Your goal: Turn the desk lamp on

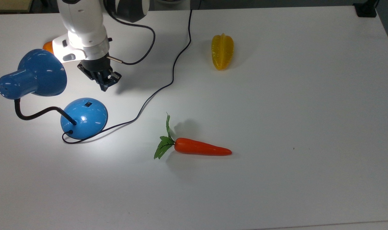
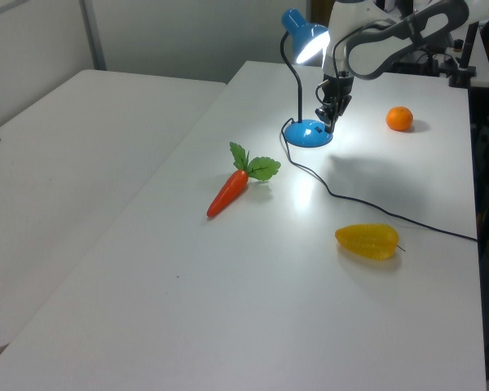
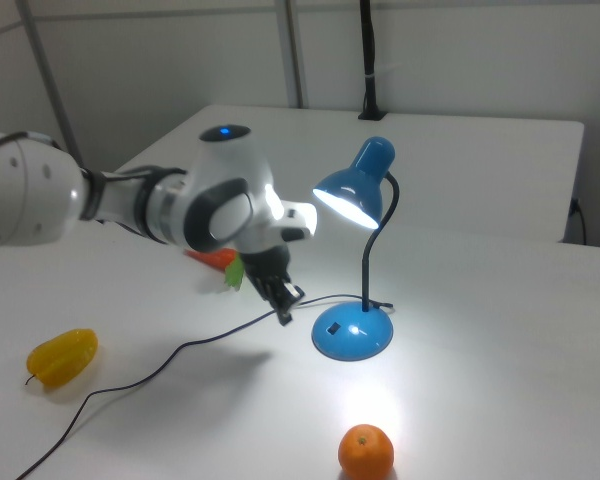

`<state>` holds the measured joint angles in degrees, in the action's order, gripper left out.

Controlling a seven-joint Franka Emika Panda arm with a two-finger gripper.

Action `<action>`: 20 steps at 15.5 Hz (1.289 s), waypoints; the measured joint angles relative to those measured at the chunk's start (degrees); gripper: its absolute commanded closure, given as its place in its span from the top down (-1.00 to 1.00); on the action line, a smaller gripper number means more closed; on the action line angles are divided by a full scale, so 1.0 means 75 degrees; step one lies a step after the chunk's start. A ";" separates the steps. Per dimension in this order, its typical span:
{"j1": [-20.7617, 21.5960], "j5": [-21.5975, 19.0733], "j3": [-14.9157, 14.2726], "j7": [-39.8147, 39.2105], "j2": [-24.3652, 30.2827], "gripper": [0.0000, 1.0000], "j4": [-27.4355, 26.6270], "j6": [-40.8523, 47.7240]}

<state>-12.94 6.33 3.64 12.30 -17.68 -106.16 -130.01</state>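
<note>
On a white worktop (image 1: pixel 277 111), the desk lamp (image 1: pixel 83 117) glows at the top view's left, its switch (image 1: pixel 88 103) exposed on the domed base. Just beside it hangs the gripper (image 1: pixel 105 83), jaws apparently pressed together and empty. The glossy base looks slippery and light; a press squarely on the switch seems safest.
</note>
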 measured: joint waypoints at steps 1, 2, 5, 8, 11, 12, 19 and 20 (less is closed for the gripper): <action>0.0183 0.0000 0.0011 0.0001 0.0153 -1.00 0.0022 0.0324; 0.0383 0.0000 0.0022 0.0000 0.0321 -1.00 0.0034 0.0608; 0.1024 0.0004 0.0036 -0.0001 0.0842 -1.00 0.0053 0.1225; 0.1615 0.0037 0.0053 -0.0403 0.1390 -1.00 0.0134 0.1946; 0.2008 0.0038 0.0057 -0.0921 0.1840 -1.00 0.0402 0.2759; 0.2056 0.0037 0.0057 -0.1067 0.1951 -1.00 0.0515 0.3004; 0.2081 -0.0123 0.0031 -0.1615 0.2258 -0.28 0.1139 0.4511; 0.2069 -0.0129 0.0009 -0.1615 0.2258 -0.15 0.1232 0.4623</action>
<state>2.58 5.36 3.71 0.19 -0.74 -96.92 -95.34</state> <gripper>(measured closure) 0.815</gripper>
